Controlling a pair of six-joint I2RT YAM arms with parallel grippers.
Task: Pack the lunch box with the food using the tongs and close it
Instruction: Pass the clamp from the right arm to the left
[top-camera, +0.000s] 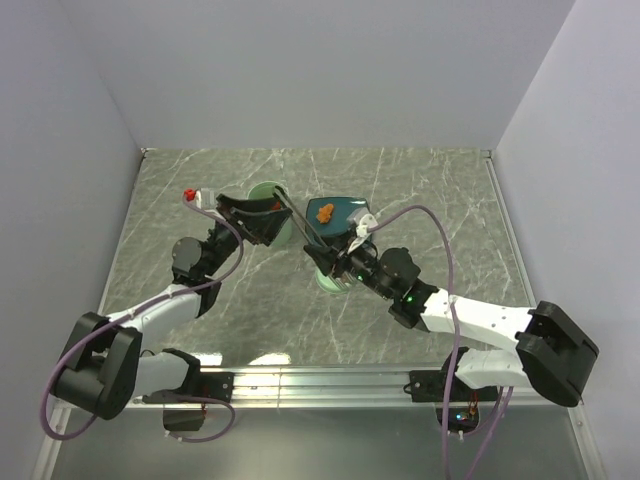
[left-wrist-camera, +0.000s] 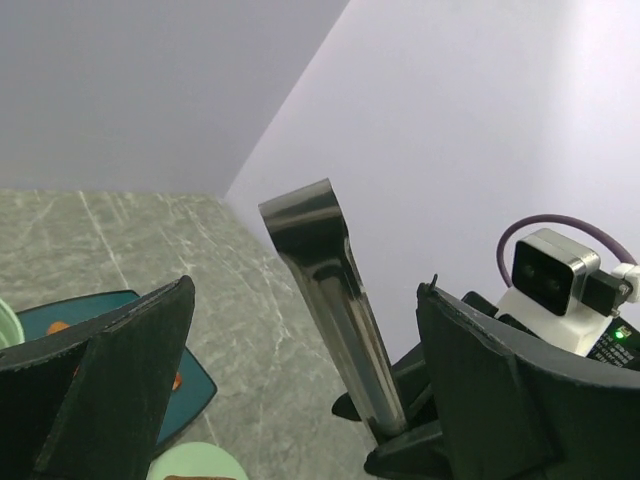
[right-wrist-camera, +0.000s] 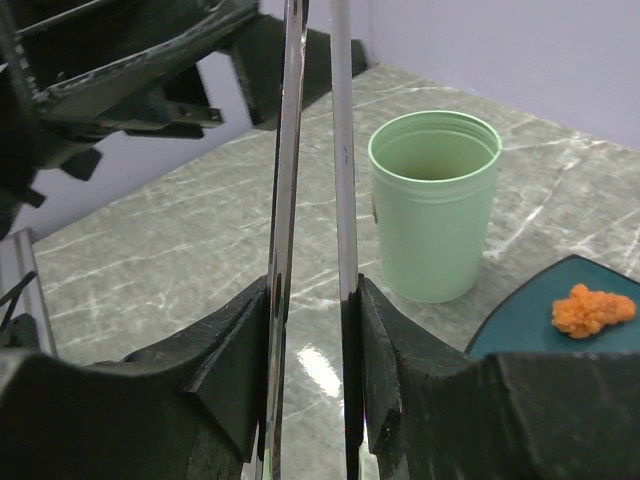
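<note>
Your right gripper (right-wrist-camera: 310, 330) is clenched on the tongs (right-wrist-camera: 312, 180), its two fingers pressing the two thin arms close together. In the right wrist view the tongs run straight out from the jaws, long axis along the gripper's own line, their far end passing out of the top of the frame toward your left gripper (top-camera: 262, 218). From above, that axis slants up and to the left across the table (top-camera: 420, 190).

Your left gripper stands released, its jaws wide, with the broad end of the tongs between them and touching neither finger that you can see.

You have one lunch box (right-wrist-camera: 435, 205), upright and open-mouthed, just beside the plate (right-wrist-camera: 530, 320). Brownish-orange fried chunks lie on that plate. The lid (top-camera: 330, 280) sits partly hidden under your right wrist.
</note>
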